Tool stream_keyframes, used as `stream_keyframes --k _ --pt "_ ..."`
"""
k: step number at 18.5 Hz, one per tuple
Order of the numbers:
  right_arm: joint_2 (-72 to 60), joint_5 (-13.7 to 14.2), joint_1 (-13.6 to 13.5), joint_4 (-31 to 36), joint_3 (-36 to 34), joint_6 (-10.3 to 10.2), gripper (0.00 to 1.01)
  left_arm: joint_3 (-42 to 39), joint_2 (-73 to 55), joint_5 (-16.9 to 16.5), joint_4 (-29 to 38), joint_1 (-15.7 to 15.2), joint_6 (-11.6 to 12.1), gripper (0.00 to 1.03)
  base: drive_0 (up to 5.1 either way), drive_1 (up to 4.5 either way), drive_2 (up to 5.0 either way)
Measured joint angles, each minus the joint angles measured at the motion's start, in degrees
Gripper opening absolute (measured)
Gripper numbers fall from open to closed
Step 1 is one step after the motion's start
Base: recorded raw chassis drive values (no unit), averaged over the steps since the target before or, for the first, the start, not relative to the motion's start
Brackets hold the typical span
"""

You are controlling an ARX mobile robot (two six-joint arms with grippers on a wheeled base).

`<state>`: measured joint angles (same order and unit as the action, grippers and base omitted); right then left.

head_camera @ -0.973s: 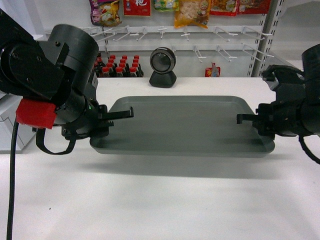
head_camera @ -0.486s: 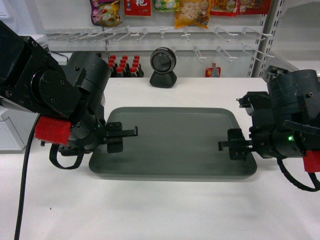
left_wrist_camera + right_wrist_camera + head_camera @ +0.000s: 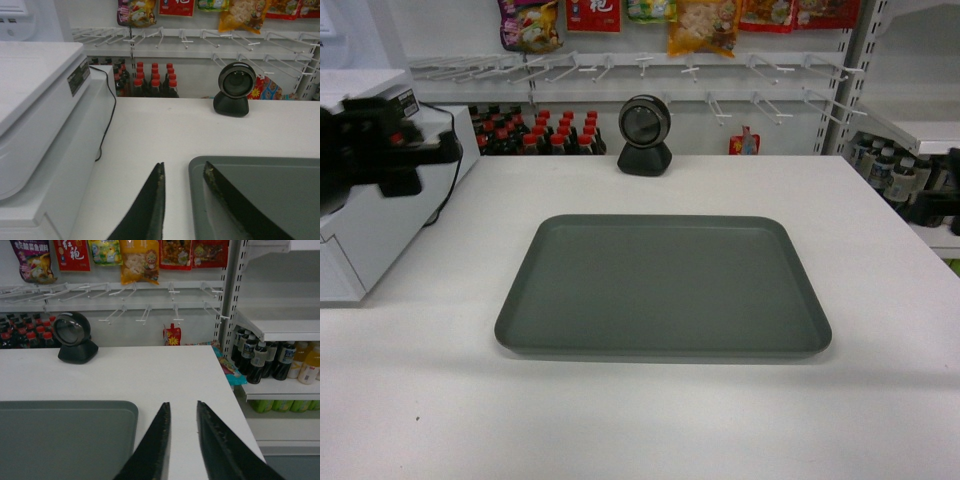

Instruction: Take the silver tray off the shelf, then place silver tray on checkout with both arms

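Note:
The silver tray (image 3: 663,285) lies flat on the white checkout (image 3: 640,420), with no gripper touching it. My left arm (image 3: 375,150) is pulled back to the far left and my right arm (image 3: 932,203) sits at the far right edge. In the left wrist view the left gripper (image 3: 183,167) is open and holds nothing, left of the silver tray (image 3: 260,195). The right gripper (image 3: 183,403) is open and holds nothing over bare checkout (image 3: 150,370), right of the silver tray (image 3: 65,440). A white shelf (image 3: 280,327) stands to the right.
A black round scanner (image 3: 645,135) stands behind the tray. A white register (image 3: 360,230) with a black cable fills the left side. Red-capped bottles (image 3: 535,140) and peg hooks line the back wall. Drink bottles (image 3: 260,360) sit beyond the counter's right edge.
Both grippers have let go of the tray and drawn back out to the sides. The tray, held off the counter a second ago, now rests flat on it.

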<state>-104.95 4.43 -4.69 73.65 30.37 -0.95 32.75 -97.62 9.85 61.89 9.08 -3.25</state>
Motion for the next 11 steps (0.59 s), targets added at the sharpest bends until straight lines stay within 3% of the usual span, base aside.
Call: stream_keyframes --k 2,4,6,9,11 --pt "7.02 -0.46 1.09 0.28 -7.04 0.44 0.01 -7.06 6.25 -1.9 6.19 -1.4 1.79 0.03 0.0 0.0 0.0" --pt "12.31 -1.16 1.7 -0.31 -12.92 0.55 0.02 -13.75 10.47 -3.52 5.11 -2.49 2.23 0.01 0.0 0.0 0.0" --pt "18.62 -4.17 4.44 -1.57 -16.7 0.57 0.02 -18.14 15.56 -4.37 4.02 -3.78 2.23 0.01 0.0 0.0 0.0" --pt "31.17 -4.24 4.7 -11.15 -21.22 0.57 0.02 -23.47 24.9 -6.12 0.46 -4.98 2.23 0.01 0.0 0.0 0.0" --pt "33.27 -4.24 4.7 -11.69 -21.77 0.57 0.02 -24.22 26.14 -6.91 -0.37 -5.62 2.25 0.01 0.0 0.0 0.0"
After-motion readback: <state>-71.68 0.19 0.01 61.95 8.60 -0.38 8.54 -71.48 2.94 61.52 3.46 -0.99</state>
